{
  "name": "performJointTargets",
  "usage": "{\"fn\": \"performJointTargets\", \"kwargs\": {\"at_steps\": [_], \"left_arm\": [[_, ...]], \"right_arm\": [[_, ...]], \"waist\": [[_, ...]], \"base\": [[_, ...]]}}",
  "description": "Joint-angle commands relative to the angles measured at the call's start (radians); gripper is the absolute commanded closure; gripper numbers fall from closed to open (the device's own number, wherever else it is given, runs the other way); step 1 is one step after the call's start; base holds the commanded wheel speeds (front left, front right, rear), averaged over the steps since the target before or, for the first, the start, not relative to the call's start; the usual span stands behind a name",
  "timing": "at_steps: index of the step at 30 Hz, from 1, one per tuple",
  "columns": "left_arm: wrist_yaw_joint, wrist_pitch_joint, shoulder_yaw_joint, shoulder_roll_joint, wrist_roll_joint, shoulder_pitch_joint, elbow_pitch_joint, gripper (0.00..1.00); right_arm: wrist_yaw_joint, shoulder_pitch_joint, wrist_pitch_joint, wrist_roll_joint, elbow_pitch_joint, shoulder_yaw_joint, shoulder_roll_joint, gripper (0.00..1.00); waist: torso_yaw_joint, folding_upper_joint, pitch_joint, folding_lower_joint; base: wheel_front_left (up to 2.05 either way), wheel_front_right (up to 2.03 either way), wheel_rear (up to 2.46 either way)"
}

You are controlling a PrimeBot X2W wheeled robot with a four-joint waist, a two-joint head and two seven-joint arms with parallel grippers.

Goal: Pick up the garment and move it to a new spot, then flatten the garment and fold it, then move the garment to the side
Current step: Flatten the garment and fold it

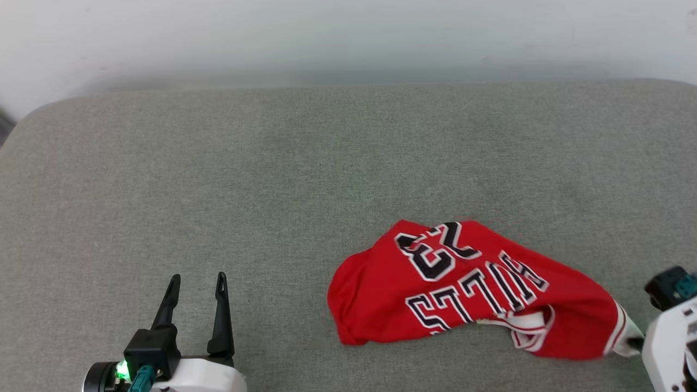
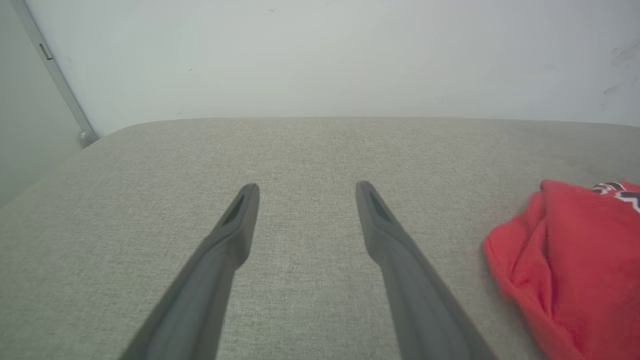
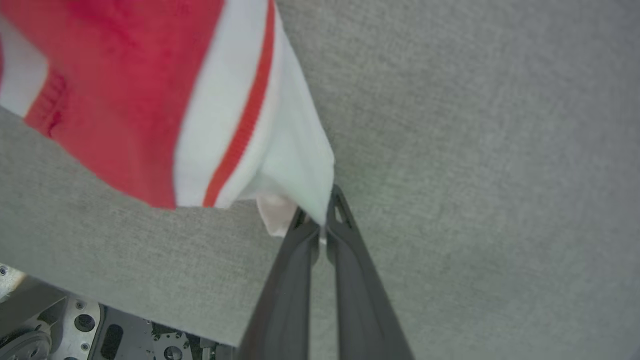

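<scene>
garment (image 1: 474, 288) | white sleeve (image 3: 295, 150) pinched by right gripper (image 3: 320, 212) (left gripper (image 1: 198, 276) splayed)

A grey fabric cushion (image 1: 218, 163) bears the crumpled red garment (image 1: 375, 288).

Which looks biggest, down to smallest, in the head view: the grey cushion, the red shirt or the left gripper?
1. cushion, by far
2. shirt
3. left gripper, likely nearer the camera, so its real size may be smaller still
</scene>
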Motion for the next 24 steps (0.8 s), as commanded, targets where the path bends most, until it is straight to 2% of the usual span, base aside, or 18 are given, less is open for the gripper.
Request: {"fn": "performJointTargets", "kwargs": {"at_steps": [1, 5, 6, 7, 13, 18, 21, 24], "left_arm": [[-0.002, -0.003, 0.003, -0.001, 0.004, -0.012, 0.001, 0.00], [-0.007, -0.003, 0.008, -0.001, 0.009, -0.007, 0.004, 0.00], [-0.006, -0.003, 0.009, -0.001, 0.010, -0.002, 0.005, 0.00], [-0.005, -0.003, 0.009, -0.001, 0.011, 0.003, 0.006, 0.00], [-0.006, -0.003, 0.006, -0.001, 0.012, 0.014, 0.006, 0.00], [-0.003, -0.003, 0.003, -0.001, 0.016, 0.022, -0.005, 0.00], [-0.005, -0.003, 0.001, -0.001, 0.020, 0.023, -0.010, 0.00], [-0.008, -0.003, 0.000, -0.001, 0.022, 0.025, -0.015, 0.00]], "right_arm": [[-0.001, 0.026, -0.011, -0.007, 0.031, -0.017, 0.011, 1.00], [-0.001, 0.050, -0.051, -0.013, 0.065, -0.053, 0.047, 1.00], [-0.001, 0.048, -0.071, -0.013, 0.062, -0.065, 0.055, 0.84], [-0.001, 0.046, -0.095, -0.016, 0.055, -0.078, 0.061, 0.00], [-0.001, 0.058, -0.221, -0.061, -0.029, -0.182, 0.081, 0.00], [-0.001, 0.093, -0.284, -0.119, -0.132, -0.282, 0.106, 0.00], [-0.001, 0.123, -0.334, -0.186, -0.214, -0.364, 0.144, 0.00], [-0.001, 0.158, -0.385, -0.253, -0.293, -0.439, 0.208, 0.00]], "waist": [[0.003, 0.0000, 0.002, 0.0000], [0.002, 0.0000, -0.004, 0.0000], [-0.001, 0.0000, -0.007, 0.0000], [-0.002, 0.0000, -0.012, 0.0000], [-0.009, 0.0000, -0.050, 0.0000], [-0.013, 0.0000, -0.072, 0.0000], [-0.016, 0.0000, -0.084, 0.0000], [-0.016, 0.0000, -0.093, 0.0000]], "base": [[0.00, 0.00, 0.00], [0.00, 0.00, 0.00], [0.00, 0.00, 0.00], [0.00, 0.00, 0.00], [0.00, 0.00, 0.00], [0.00, 0.00, 0.00], [0.00, 0.00, 0.00], [0.00, 0.00, 0.00]]}}
